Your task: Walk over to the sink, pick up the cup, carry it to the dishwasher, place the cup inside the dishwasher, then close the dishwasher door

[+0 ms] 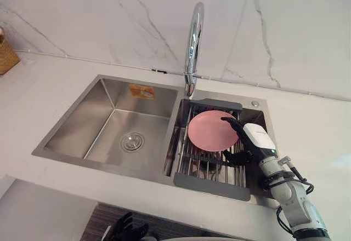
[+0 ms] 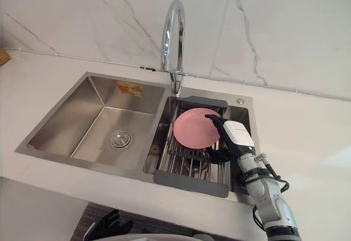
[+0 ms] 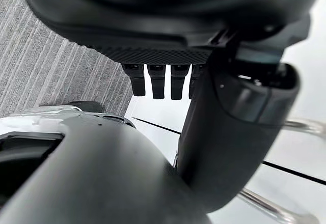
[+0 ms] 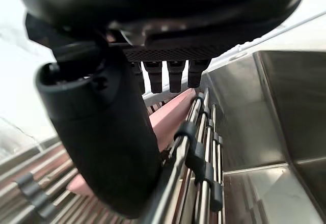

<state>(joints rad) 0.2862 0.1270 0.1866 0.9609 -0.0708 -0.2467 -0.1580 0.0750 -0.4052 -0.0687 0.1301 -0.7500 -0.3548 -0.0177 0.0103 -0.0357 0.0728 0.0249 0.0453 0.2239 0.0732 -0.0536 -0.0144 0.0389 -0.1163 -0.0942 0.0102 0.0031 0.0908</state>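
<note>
Inside right basin (image 1: 262,121), rack (image 1: 211,186) holds pink plate (image 1: 211,130); right hand (image 1: 253,138) at rim

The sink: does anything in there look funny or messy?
Nothing looks spilled or broken. One odd thing: the job is about a cup, but a pink plate is what rests on the rack in the sink's right basin, with the right hand at its edge.

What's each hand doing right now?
Left hand: open, holding nothing.
Right hand: open, fingers straight, at the edge of the pink plate on the dish rack.
</note>
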